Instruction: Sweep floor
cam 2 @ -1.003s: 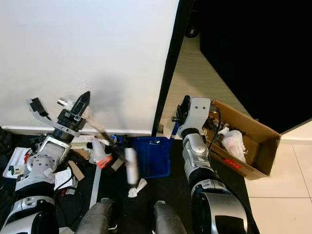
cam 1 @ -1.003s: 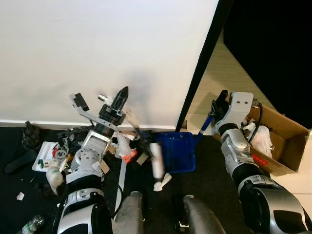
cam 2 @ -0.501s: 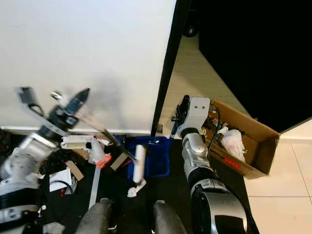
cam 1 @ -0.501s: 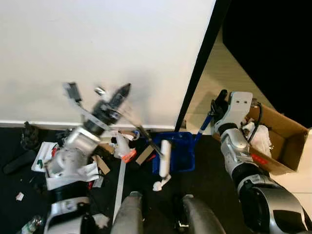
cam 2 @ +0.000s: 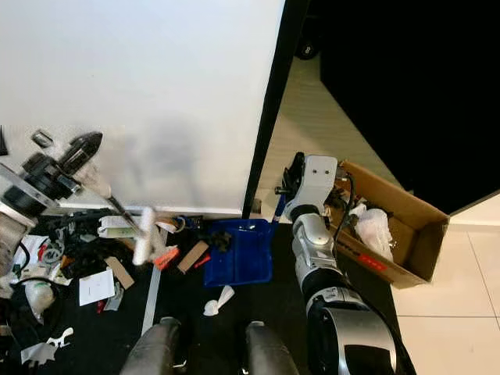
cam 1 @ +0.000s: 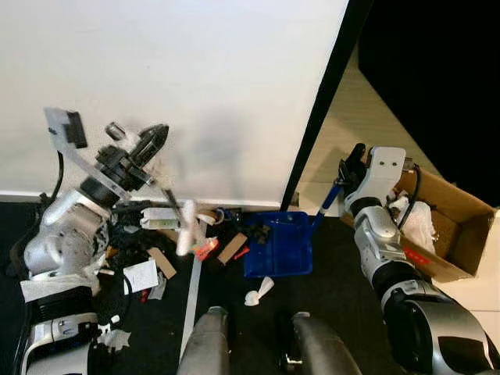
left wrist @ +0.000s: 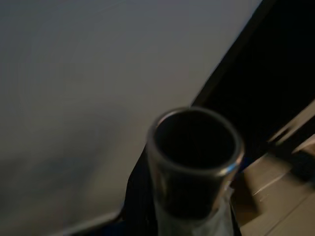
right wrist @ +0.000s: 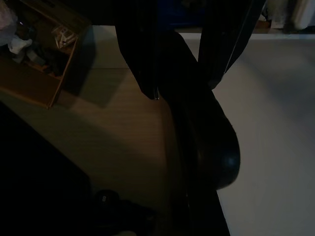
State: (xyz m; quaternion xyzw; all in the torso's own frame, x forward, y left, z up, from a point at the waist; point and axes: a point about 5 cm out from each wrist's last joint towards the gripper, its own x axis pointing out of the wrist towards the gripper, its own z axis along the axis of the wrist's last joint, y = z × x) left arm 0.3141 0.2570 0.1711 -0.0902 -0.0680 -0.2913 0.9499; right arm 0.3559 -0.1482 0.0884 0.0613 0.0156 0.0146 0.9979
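We note the left pincer [cam 1: 148, 141] clamped on the broom [cam 1: 184, 231] at 9 o'clock, the right pincer [cam 1: 353, 160] clamped on the blue dustpan [cam 1: 280, 244] handle at center; sweep low toward 3 o'clock, pan flat.

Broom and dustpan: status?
Left gripper shut on broom, over litter left of dustpan. Right gripper shut on dustpan handle. Cardboard scrap, white wad unswept.
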